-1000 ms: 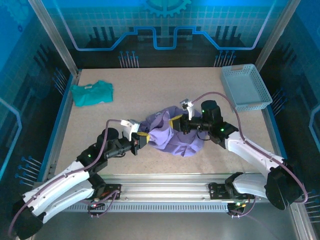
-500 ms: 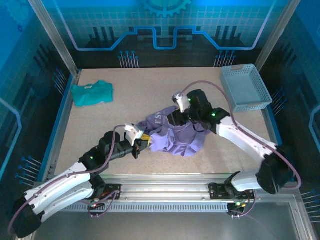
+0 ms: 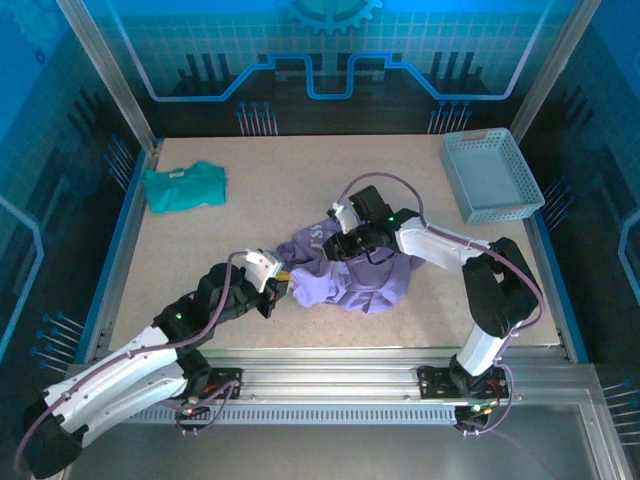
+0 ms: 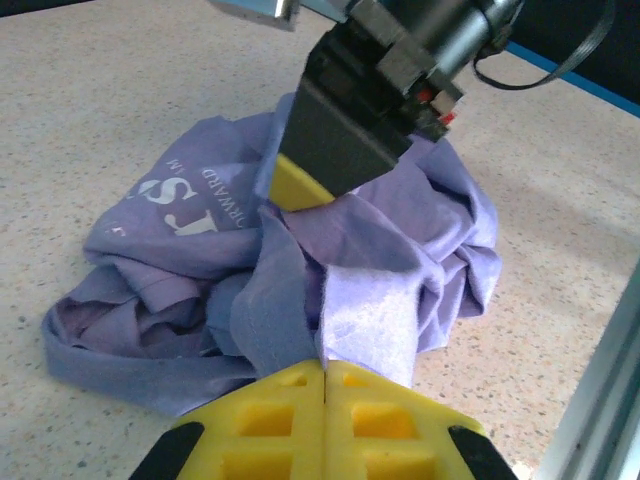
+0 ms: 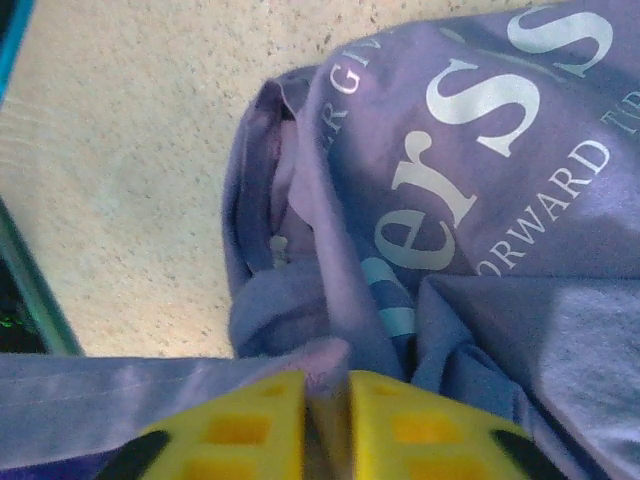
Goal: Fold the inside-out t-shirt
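Entry: logging the inside-out t-shirt (image 3: 365, 285) as a crumpled lavender heap on the desk (image 3: 250, 190), well apart from the basket (image 3: 492, 175), lying to its left and nearer the arm bases. Logging the left pincer (image 3: 282, 290) as pressed together on a flap of cloth at the end of the heap farthest from the basket, barely shifting over the last second. Logging the right pincer (image 3: 345, 244) as pinching a raised fold on the crown of the heap, nearer the basket than the left one. Swinging the right arm round within that second from higher above the heap down to its crown, keeping the pincer nearly closed on the way. Bringing into sight white lettering (image 3: 318, 236) hidden a second ago. Judging this a step toward pulling the heap open, with no flat layer yet and no folding begun. Taking from the right wrist view the lettering close up, "erS" above "ORWARD", and cloth wedged between the yellow fingers (image 5: 250, 425). Taking from the left wrist view the right pincer (image 4: 300, 188) biting down onto the crown. Taking from the top view the whole outline of the heap and its standing against the basket.
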Robot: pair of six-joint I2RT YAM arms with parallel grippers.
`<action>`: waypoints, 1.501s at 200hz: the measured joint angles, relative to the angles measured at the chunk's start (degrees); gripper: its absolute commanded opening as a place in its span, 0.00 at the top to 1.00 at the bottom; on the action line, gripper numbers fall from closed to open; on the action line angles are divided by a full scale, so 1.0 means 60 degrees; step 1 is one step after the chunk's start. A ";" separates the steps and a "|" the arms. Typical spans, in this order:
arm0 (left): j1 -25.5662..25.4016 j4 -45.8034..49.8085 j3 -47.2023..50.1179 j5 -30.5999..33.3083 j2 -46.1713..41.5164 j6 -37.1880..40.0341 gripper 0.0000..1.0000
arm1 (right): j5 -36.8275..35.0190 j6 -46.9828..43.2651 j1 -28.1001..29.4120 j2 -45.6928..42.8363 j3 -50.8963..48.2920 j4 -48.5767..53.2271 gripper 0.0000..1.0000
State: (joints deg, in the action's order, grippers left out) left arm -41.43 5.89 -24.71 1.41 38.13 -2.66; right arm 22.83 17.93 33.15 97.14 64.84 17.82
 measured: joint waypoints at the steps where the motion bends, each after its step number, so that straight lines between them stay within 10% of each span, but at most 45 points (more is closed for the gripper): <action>1: 0.0000 0.0000 0.0000 0.0011 0.0000 0.0000 1.00 | 0.0022 0.0007 -0.0018 -0.0036 -0.0029 -0.0022 0.95; 105: 0.0018 -0.2361 -0.0375 0.0321 0.0707 0.0849 0.94 | -0.0561 0.0426 -0.1851 -0.4652 -0.1461 -0.1530 1.00; 158: 0.0029 -0.3246 -0.0350 -0.0619 0.2790 0.1279 0.89 | -0.1792 0.0404 -0.1869 -0.4229 -0.1774 -0.1217 1.00; 300: 0.2444 -0.2885 -0.0568 0.0168 0.0943 -0.0925 1.00 | -0.1279 0.0055 -0.0696 -0.3191 -0.1333 -0.1479 1.00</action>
State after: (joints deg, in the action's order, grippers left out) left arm -26.76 -11.42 -28.12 2.42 43.79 -8.21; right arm 15.16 18.26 28.97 78.00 56.84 8.95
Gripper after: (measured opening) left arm 0.053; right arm 0.045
